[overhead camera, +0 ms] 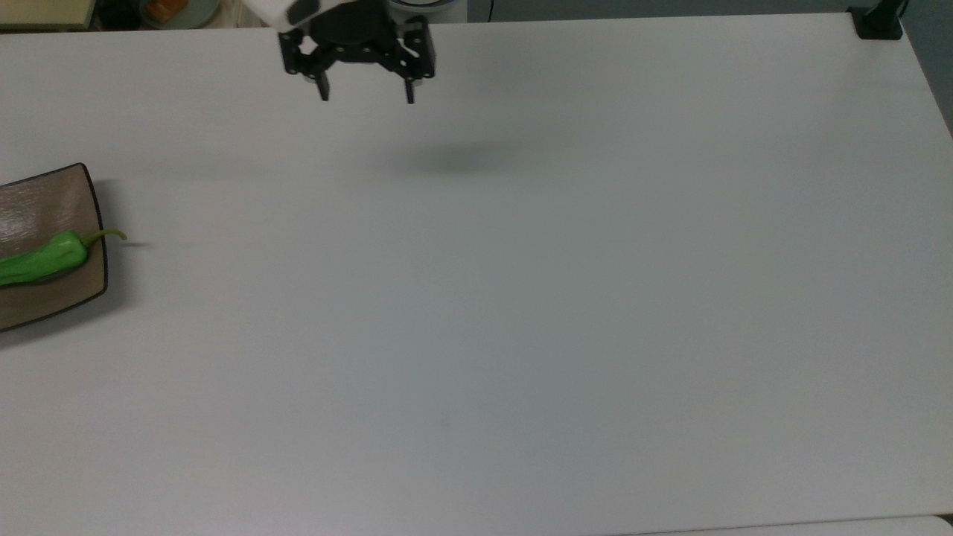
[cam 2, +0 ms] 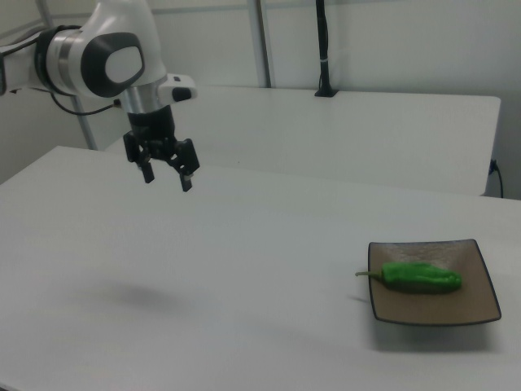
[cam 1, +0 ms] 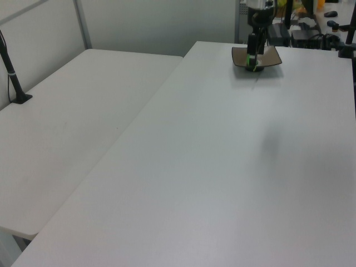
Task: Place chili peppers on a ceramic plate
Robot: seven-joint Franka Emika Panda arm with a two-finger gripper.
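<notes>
A: Spanning nearly everything is a white table. What stands on it?

B: At the top view's left edge sits the ceramic plate, tan with a dark rim. In the right view it lies near the right, the plate well apart from the arm.

A: And the gripper?

B: The gripper hangs above the table's far side, fingers spread wide and empty; in the right view the gripper is high at the left.

A: The chili peppers?

B: One green pepper rests on the plate, stem poking past the rim. The placing looks done; a good finish is retreating clear without disturbing the plate.
</notes>
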